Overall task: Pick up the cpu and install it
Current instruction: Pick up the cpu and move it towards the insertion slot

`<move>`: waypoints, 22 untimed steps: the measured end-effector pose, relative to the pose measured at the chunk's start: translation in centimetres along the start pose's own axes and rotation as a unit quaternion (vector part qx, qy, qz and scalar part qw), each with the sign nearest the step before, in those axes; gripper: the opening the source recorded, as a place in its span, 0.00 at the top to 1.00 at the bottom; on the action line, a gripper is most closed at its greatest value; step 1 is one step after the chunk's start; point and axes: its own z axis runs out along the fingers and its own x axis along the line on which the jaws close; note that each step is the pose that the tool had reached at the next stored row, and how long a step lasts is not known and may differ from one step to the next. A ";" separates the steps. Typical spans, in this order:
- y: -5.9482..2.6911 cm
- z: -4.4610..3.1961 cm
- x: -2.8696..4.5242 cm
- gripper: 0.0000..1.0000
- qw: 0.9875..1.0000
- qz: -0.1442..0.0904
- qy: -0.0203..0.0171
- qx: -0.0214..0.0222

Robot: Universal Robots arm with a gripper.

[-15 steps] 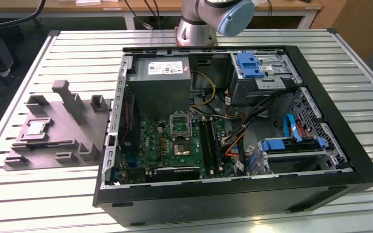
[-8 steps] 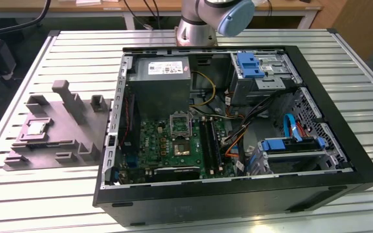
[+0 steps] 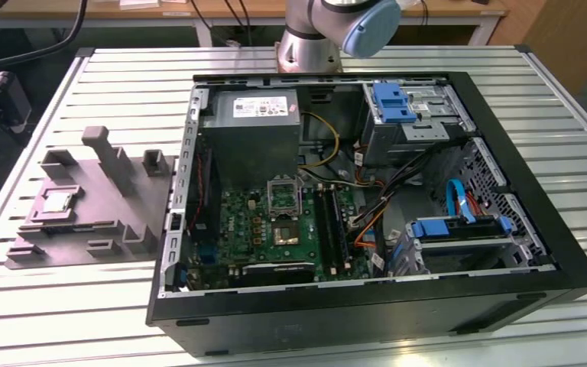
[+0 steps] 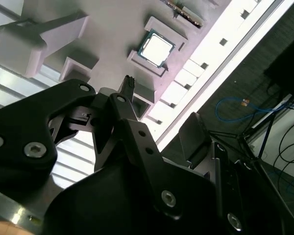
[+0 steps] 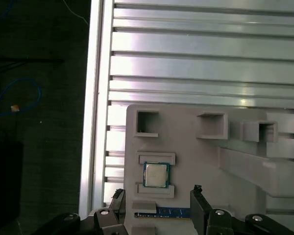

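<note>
Hovering above a grey moulded holder (image 5: 196, 161), the arm's end effector (image 5: 158, 192) faces down with its two dark fingers (image 5: 199, 205) spread apart and nothing held between them. Just beyond the fingertips, centred on the gap and touching neither finger, the cpu (image 5: 156, 175) lies flat in a shallow square pocket of the holder. It is a small square chip with a silvery-grey metal top and a darker blue-green rim, seen in both wrist views. In the exterior view the holder sits at the exterior view's left on a slatted metal counter (image 3: 69, 306). To the exterior view's right stands an open computer case (image 3: 375, 321), its green circuit board (image 3: 273, 229) and metal-framed socket (image 3: 281, 197) well apart from the end effector. Behind the case rises the arm's grey and blue joint (image 3: 335, 27).
</note>
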 end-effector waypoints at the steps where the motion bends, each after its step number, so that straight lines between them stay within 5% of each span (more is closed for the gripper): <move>1: -0.01 0.18 -0.01 0.36 1.000 0.000 0.000 0.000; 8: -0.08 1.45 -0.03 0.36 1.000 0.000 0.000 0.000; 10: -0.20 3.47 -0.02 0.36 1.000 0.000 0.000 0.000; 17: -0.22 3.80 -0.02 0.36 1.000 0.000 0.000 0.000; 19: -0.29 4.95 -0.01 0.36 1.000 0.000 0.000 0.000; 22: -0.29 4.97 -0.01 0.36 1.000 0.000 0.000 0.000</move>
